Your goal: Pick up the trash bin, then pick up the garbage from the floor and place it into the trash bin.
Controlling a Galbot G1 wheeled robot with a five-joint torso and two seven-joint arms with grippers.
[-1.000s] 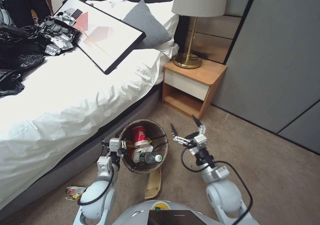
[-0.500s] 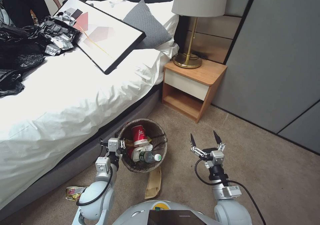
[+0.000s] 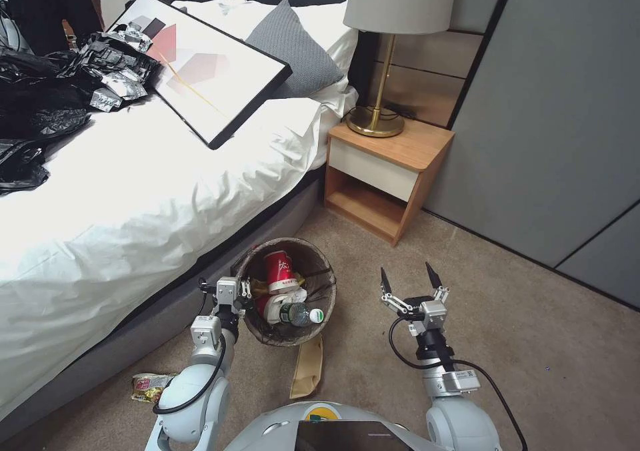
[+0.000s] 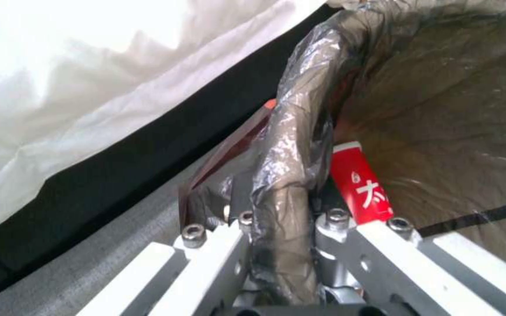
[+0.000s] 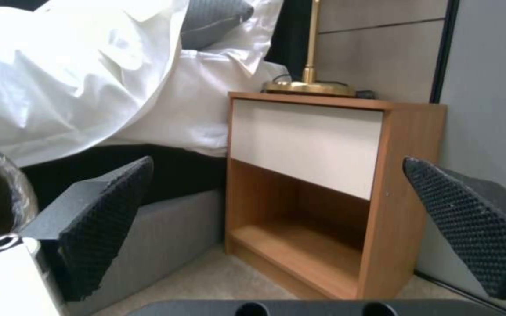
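Note:
In the head view the trash bin (image 3: 319, 267), a round bucket with a brown liner, stands on the carpet beside the bed. My left gripper (image 3: 244, 290) is shut on its near-left rim; the left wrist view shows the bag-covered rim (image 4: 288, 145) pinched between the fingers. Garbage lies inside: a red cup (image 3: 279, 271), also seen as a red cup (image 4: 361, 188) from the wrist, and a clear bottle (image 3: 298, 315). A brown paper bag (image 3: 307, 368) and a yellow wrapper (image 3: 148, 385) lie on the floor. My right gripper (image 3: 408, 281) hangs open and empty to the bin's right, its fingers (image 5: 110, 206) spread wide.
The bed (image 3: 133, 191) runs along the left, carrying a framed picture (image 3: 207, 71) and black plastic bags (image 3: 33, 104). A wooden nightstand (image 3: 383, 171) with a lamp (image 3: 377, 114) stands ahead. Grey wall panels (image 3: 553, 124) close the right. Open carpet (image 3: 533, 344) lies to the right.
My right gripper has drawn back from the bin's rim, to the right and toward me, and has held still for the last half second. The left gripper keeps its hold.

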